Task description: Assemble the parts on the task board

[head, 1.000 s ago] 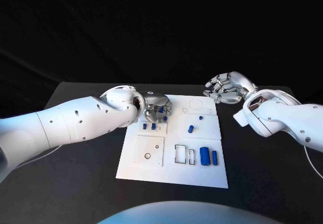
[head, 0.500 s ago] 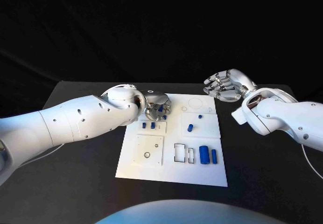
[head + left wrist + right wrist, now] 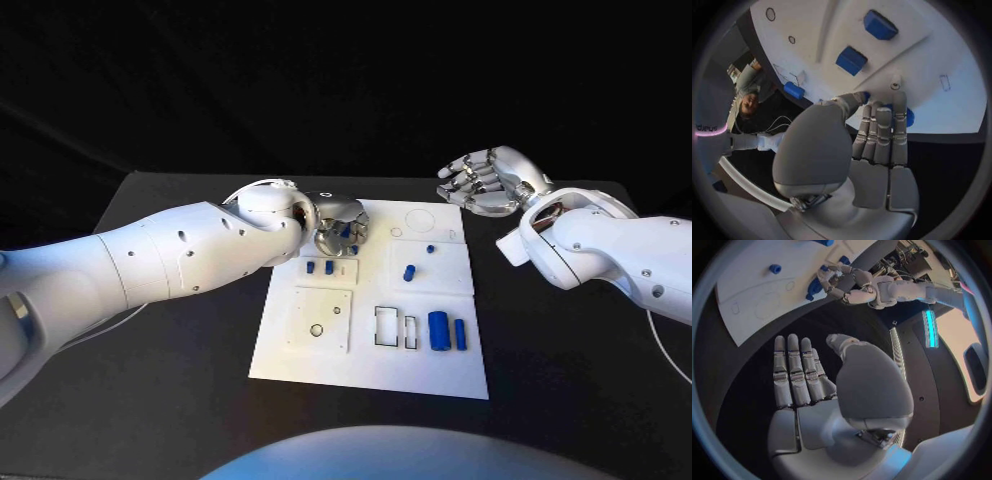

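The white task board (image 3: 368, 375) lies in the middle of the black worktop (image 3: 173, 400), its long sides running from the near edge towards the far edge.

The left robot hand (image 3: 336, 225) is down over the board's far left corner. Its fingers (image 3: 881, 130) are drawn together and curled over a small blue part (image 3: 908, 117), with the thumb coming in from the side; the wrist view shows blue at the fingertips, so the hand seems to be pinching that piece against the board, though how firm the grip is I cannot tell.

The right robot hand (image 3: 490, 182) hangs above the worktop just off the board's far right corner, apart from the board. Its fingers (image 3: 795, 370) are straight and slightly spread, palm bare, holding nothing.

Just nearer than the left hand, two short blue parts (image 3: 320, 268) stand side by side in a raised panel on the board's left side. Towards the middle of the board lies a small blue peg (image 3: 410, 274), with another little blue piece (image 3: 430, 249) a bit farther along. Near the board's right edge, closer to the near end, a thick blue cylinder (image 3: 437, 330) and a thinner blue bar (image 3: 460, 335) lie parallel, just beside a rectangular slot (image 3: 387, 328).
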Robot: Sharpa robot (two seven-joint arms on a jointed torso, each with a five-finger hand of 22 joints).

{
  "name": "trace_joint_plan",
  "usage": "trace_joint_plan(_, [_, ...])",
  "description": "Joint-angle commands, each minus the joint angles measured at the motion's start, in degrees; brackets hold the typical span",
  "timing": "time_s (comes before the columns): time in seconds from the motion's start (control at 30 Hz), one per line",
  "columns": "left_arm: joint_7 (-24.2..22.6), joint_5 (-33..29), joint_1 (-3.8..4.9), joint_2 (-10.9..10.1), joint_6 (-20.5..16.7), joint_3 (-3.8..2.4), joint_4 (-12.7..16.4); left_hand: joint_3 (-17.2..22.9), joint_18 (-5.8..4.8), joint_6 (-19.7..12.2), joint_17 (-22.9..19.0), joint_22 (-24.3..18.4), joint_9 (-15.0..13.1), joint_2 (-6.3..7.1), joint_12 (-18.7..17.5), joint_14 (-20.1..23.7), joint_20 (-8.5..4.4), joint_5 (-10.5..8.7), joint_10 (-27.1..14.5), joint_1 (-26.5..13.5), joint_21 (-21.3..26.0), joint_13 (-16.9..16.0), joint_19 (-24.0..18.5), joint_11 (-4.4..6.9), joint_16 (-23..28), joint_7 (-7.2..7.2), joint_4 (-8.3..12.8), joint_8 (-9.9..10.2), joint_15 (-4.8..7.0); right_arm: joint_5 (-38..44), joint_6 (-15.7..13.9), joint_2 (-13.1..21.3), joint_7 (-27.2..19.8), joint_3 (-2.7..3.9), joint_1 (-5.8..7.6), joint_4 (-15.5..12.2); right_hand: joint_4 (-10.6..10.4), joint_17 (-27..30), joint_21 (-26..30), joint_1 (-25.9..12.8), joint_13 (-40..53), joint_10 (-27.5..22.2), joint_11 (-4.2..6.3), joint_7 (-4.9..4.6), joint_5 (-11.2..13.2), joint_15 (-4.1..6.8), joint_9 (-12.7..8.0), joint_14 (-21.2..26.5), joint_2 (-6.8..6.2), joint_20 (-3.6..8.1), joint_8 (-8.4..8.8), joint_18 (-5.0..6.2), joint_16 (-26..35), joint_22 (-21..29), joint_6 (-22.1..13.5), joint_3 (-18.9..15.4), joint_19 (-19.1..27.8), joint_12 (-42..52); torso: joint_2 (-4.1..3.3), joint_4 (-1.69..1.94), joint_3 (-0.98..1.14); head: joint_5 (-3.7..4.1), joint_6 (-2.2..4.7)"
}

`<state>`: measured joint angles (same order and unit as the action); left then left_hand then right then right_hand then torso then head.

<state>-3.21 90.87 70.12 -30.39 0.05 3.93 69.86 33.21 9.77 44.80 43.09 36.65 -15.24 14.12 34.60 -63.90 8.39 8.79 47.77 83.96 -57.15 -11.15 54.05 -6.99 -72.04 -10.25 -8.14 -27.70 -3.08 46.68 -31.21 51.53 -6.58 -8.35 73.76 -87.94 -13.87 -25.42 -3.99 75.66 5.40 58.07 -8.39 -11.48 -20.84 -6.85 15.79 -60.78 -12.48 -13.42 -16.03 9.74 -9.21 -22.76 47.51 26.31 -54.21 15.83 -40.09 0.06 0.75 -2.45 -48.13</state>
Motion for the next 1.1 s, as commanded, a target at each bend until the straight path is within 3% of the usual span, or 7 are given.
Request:
trace_joint_plan(0.03, [0.0,0.4,-0.09,0.2,1.9,0.05,-0.2,0.4,0.82,1.1,0.5,0.3,0.1,-0.25,-0.2,-0.9,-0.06,-0.17,1.1,0.3,-0.6,0.2,-0.4,0.06,-0.8,0.03,0.2,0.0,0.19,-0.6,0.7,-0.1,-0.8,0.00,-0.05,0.0,0.3,0.1,0.3,-0.6,-0.1,-1.2,-1.45,-1.98,0.3,-0.36,-0.1,0.3,-0.01,-0.22,0.31,0.69,0.3,0.2,0.4,-0.1,0.1,-0.2,0.01,0.08,0.04,0.00,-0.05])
trace_joint_plan(0.67, [-1.2,0.4,-0.14,0.4,2.8,0.17,-0.2,1.6,0.84,5.7,6.4,2.2,0.3,-1.16,-1.0,-6.0,-0.78,-0.26,5.6,-0.8,-3.4,1.1,-0.1,1.39,-5.4,1.27,2.2,0.4,1.32,-0.7,0.8,-0.2,-0.4,-0.01,-0.15,0.1,0.4,0.5,0.4,-0.6,-0.6,-1.4,-1.49,-1.98,0.2,-0.47,-0.2,0.4,0.22,-0.35,0.52,0.68,0.6,0.8,0.4,-0.1,0.4,-0.4,0.01,0.04,0.03,-0.18,-0.42])
trace_joint_plan(1.1, [-1.5,0.4,-0.34,0.7,2.4,0.31,-0.6,2.4,0.60,6.8,7.1,3.7,0.8,-1.07,-4.9,-7.5,-0.85,-0.27,7.3,-1.9,-4.9,2.5,1.0,1.29,-6.4,1.14,3.0,2.6,1.33,-0.7,0.8,-0.1,0.1,-0.01,-0.15,0.1,0.4,0.7,0.5,-0.7,-0.9,-1.5,-1.56,-2.03,0.3,-0.55,-0.3,0.4,0.38,-0.45,0.68,0.68,0.9,1.3,0.4,-0.1,0.7,-0.5,-0.06,0.02,0.00,-0.15,-0.50])
